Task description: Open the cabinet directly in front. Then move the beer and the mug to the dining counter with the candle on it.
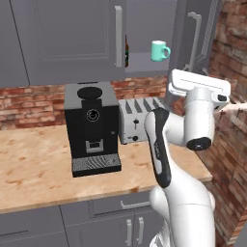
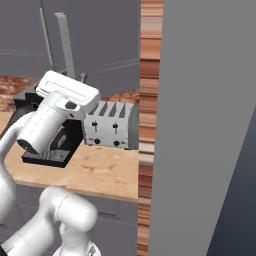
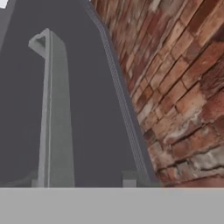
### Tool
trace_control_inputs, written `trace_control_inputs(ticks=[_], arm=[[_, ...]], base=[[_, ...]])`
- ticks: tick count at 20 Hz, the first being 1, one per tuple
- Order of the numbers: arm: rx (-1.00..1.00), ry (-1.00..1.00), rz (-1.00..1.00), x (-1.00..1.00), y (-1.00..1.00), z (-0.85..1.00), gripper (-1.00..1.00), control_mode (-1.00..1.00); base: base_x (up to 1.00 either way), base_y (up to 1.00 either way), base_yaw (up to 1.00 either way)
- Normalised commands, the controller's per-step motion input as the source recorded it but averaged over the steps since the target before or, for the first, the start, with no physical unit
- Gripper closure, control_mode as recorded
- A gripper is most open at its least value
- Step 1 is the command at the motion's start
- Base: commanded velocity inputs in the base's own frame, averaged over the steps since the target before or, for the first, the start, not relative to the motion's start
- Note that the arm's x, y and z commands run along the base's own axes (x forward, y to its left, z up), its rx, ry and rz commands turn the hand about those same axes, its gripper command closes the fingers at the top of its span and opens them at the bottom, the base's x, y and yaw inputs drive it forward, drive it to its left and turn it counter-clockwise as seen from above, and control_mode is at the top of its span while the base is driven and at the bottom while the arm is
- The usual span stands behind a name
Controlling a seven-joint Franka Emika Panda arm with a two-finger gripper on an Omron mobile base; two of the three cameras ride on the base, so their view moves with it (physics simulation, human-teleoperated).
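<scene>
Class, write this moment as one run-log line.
stage: opening cabinet | right door: swung open | gripper: open, straddling handle | mug, beer: on shelf

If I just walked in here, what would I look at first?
Probably the big white robot arm rising in front of the wooden worktop, with its gripper up by the long silver handle of the swung-open cabinet door. Next, the mint-green mug on the cabinet shelf, above the black coffee machine and silver toaster.
</scene>
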Motion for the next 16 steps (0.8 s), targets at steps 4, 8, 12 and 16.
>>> trace_control_inputs(ticks=[4, 8, 12, 16], arm=[[0.00, 0.00, 0.00, -0.29, 0.00, -0.02, -1.00, -1.00], [0.00, 0.00, 0.00, -1.00, 0.00, -0.08, -1.00, -1.00], [-0.02, 0.00, 0.02, -1.00, 0.39, 0.00, -1.00, -1.00], [-0.10, 0.00, 0.06, -0.94, 0.91, 0.00, -1.00, -1.00]], base=[[0.00, 0.00, 0.00], [0.00, 0.00, 0.00], [0.00, 0.00, 0.00], [0.00, 0.00, 0.00]])
